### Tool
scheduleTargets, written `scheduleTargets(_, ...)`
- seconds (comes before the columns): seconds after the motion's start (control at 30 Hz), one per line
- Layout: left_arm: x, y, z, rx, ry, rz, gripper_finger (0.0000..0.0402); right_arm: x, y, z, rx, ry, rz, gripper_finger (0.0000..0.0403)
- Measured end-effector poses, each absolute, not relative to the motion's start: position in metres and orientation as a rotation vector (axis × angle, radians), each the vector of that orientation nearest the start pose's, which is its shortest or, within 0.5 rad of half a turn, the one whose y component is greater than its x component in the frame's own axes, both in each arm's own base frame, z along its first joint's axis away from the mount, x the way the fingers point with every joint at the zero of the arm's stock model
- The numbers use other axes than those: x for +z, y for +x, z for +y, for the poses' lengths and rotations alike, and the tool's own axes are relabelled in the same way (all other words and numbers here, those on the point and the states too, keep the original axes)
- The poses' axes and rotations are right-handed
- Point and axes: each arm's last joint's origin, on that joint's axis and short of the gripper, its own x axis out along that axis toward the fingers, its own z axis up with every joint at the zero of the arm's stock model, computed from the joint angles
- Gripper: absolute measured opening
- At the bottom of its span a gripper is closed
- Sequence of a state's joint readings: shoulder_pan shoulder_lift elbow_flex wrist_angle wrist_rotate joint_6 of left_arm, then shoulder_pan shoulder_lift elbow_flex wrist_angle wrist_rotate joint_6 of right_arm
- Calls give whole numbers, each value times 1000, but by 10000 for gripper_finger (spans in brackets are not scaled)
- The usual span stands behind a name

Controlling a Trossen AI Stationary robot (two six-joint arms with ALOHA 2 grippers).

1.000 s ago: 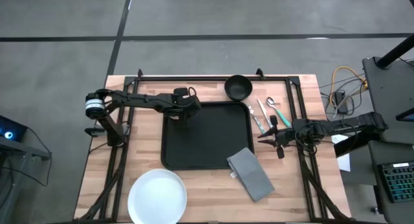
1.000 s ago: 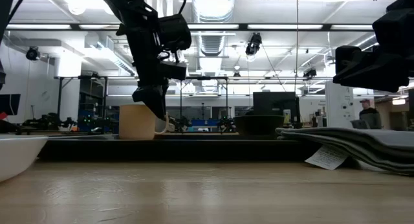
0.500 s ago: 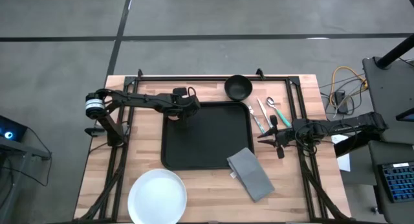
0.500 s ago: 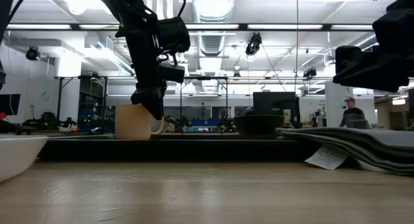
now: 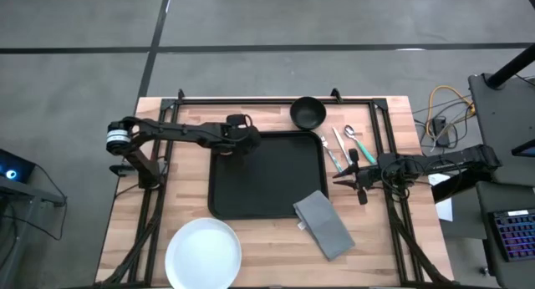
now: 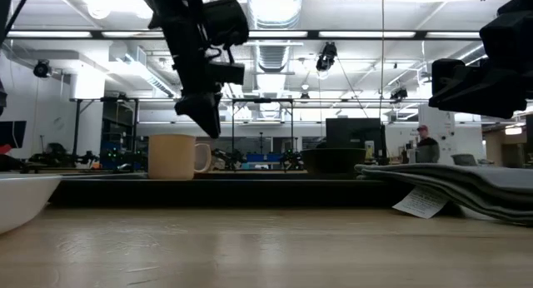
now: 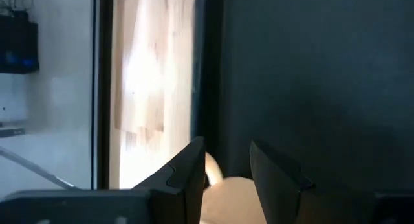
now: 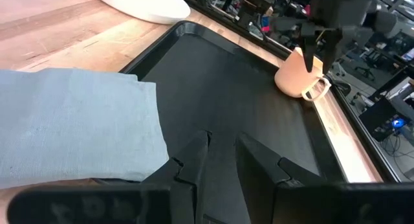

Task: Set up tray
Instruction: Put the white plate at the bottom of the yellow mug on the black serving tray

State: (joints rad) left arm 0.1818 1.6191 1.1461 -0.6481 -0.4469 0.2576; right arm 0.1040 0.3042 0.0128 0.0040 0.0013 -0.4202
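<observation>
Low view, from the near edge outward: the white plate sits closest, then the rim of the tray, and on the tray's far left corner the tan mug stands upright. My left gripper hangs just above the mug, clear of its rim. Its fingers are parted and it holds nothing.

I judge the step in hand to be leaving the mug where it stands. To do that well I should rise straight up. I should keep the fingers spread and not drift toward the handle, since a brush there could tip the mug or slide it against the rim.

In the high view my left arm covers the mug, so that view cannot confirm the gap. It does show the whole layout. The tray lies mid-desk and the grey napkin overlaps its near right corner. The cutlery and the black bowl lie off the tray. My right gripper waits by the tray's right edge.

The right wrist view adds what neither gives. It shows the mug whole with its handle turned toward this camera. It also shows my right gripper slightly open and empty.
</observation>
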Motion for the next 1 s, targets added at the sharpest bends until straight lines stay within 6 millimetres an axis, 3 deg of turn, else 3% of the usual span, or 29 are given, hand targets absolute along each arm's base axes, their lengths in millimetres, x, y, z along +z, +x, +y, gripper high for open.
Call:
scheduleTargets(0.67,227,302,7,365,297,1210,104,142,112,12,161,-433,261,68)
scheduleTargets(1.0,226,297,-37,338,245,1187,104,142,112,12,161,-432,261,68)
